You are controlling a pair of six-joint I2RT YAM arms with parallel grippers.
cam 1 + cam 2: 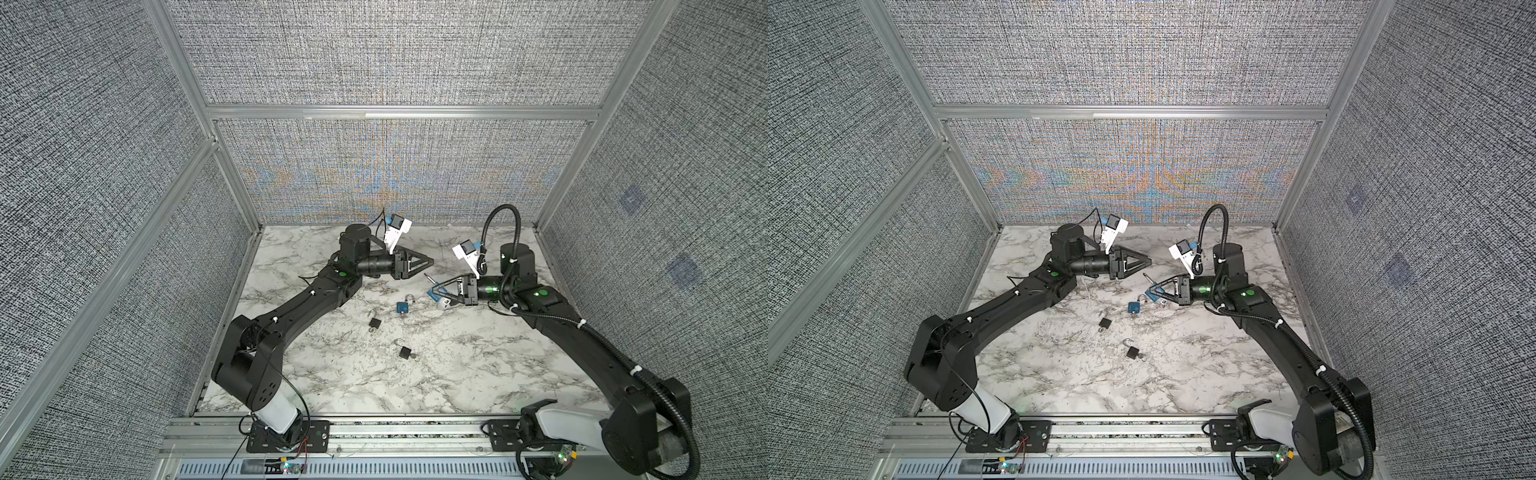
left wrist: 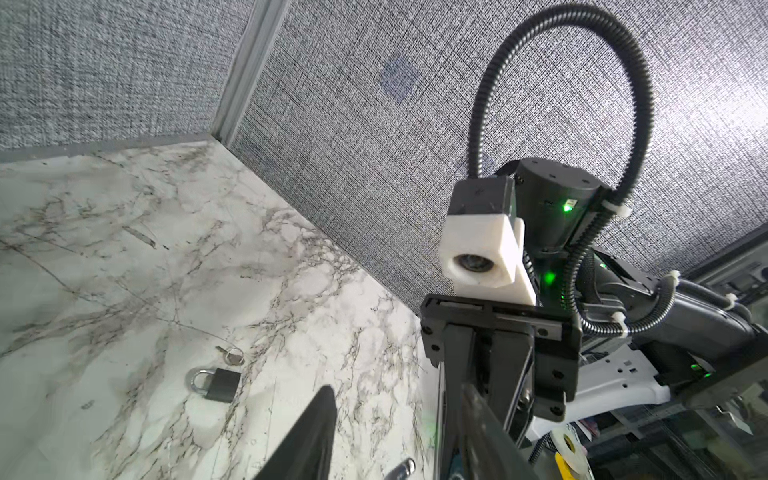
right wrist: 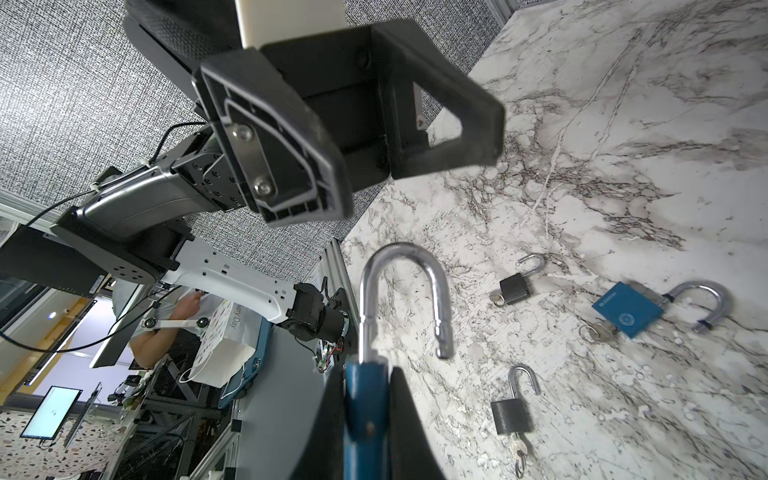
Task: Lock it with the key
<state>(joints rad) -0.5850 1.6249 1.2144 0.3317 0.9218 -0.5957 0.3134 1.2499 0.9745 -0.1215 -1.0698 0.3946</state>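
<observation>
- Right pincer (image 1: 433,292) clamped on blue padlock (image 3: 365,399) body; open shackle (image 3: 399,270) juts out past its tips.
- Left pincer (image 1: 429,262) apart, empty, just opposite the right pincer, above bench (image 1: 332,374).

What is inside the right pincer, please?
A blue padlock, clamped by its body, open shackle sticking out. The fingers cover its lower body, so that end is hidden.
</observation>
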